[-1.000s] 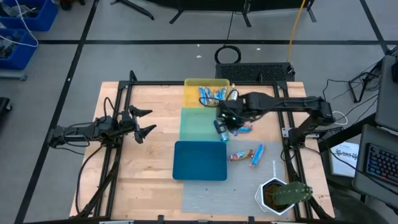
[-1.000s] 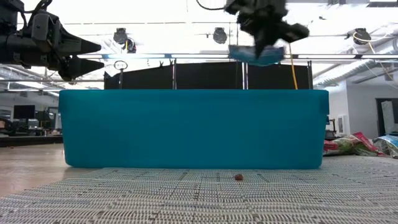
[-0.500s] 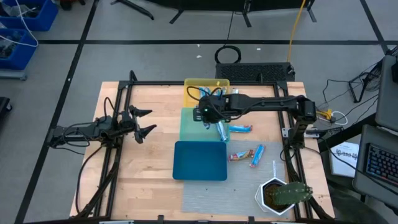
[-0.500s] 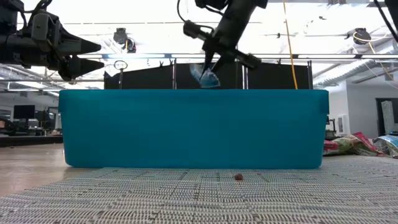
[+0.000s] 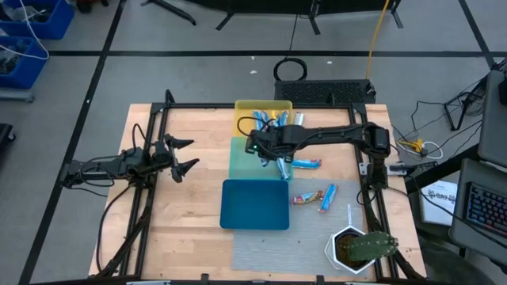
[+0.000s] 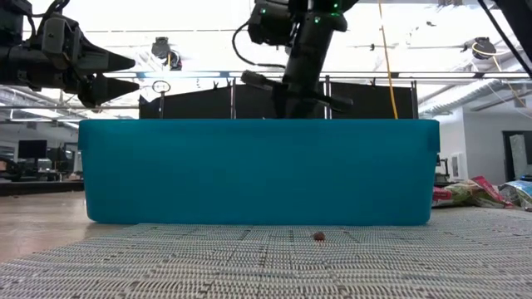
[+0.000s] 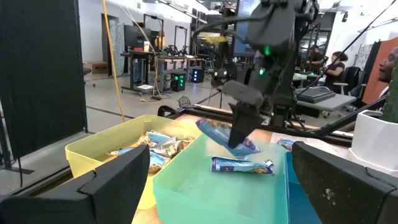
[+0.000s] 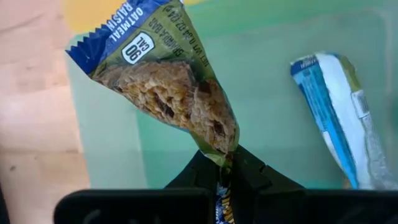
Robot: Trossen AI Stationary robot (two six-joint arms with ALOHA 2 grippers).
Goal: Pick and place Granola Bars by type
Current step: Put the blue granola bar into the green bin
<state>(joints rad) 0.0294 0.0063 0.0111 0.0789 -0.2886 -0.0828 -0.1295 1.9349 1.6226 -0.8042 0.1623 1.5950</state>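
My right gripper (image 5: 264, 149) hangs over the green tray (image 5: 242, 162), shut on a blue-wrapped granola bar (image 7: 217, 132). Another bar (image 7: 240, 165) lies flat on the green tray's floor. Behind it, the yellow tray (image 5: 247, 107) holds several bars (image 7: 155, 146). Three more bars (image 5: 307, 164) (image 5: 305, 198) (image 5: 328, 198) lie on the wood and the grey mat to the right of the trays. The blue tray (image 5: 253, 204) stands nearer the front. My left gripper (image 5: 186, 155) waits open at the table's left side, level, holding nothing. My right gripper pinches the bar partway along between its two fingertips (image 8: 249, 171). The fingers slant down from above, coming from the table's right. The bar sticks out past the fingertips, tilted, above the green tray's floor, next to the bar lying there.
A white pot with a cactus (image 5: 356, 247) stands at the front right on a grey mat (image 5: 269, 255). In the low view the blue tray's wall (image 6: 258, 170) hides the other trays and my right gripper's tips. Bare wood lies between the left arm and the trays.
My right gripper has carried the bar toward the table's left, from beside the green tray's right edge to over the tray. It has sunk and rolled its wrist. The bar, level before, now tilts and has dropped behind the blue tray's wall in the low view.
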